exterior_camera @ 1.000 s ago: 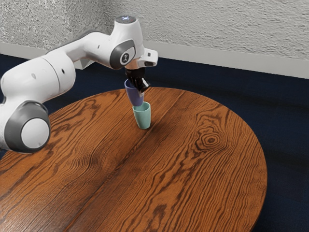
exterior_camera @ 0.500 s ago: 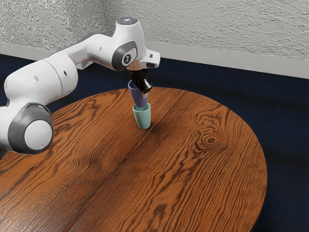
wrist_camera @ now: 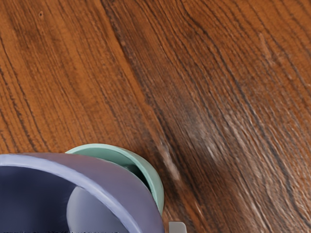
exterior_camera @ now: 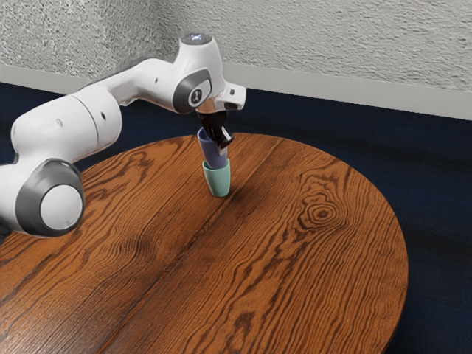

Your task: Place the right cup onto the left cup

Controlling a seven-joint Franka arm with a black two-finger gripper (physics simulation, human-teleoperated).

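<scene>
Far on the table (exterior_camera: pixel 295 258), tool (exterior_camera: pixel 218 144) clamped on purple cup (exterior_camera: pixel 214 157), whose base was at the mouth of green cup (exterior_camera: pixel 217 181)

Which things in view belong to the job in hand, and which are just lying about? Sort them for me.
For the job:
- purple cup, gripped, at the green cup's mouth
- green cup, standing upright to receive it
- pincer, shut on the purple cup's wall

Only surroundings, nothing loose:
- round wooden table
- dark floor
- rough grey wall
</scene>
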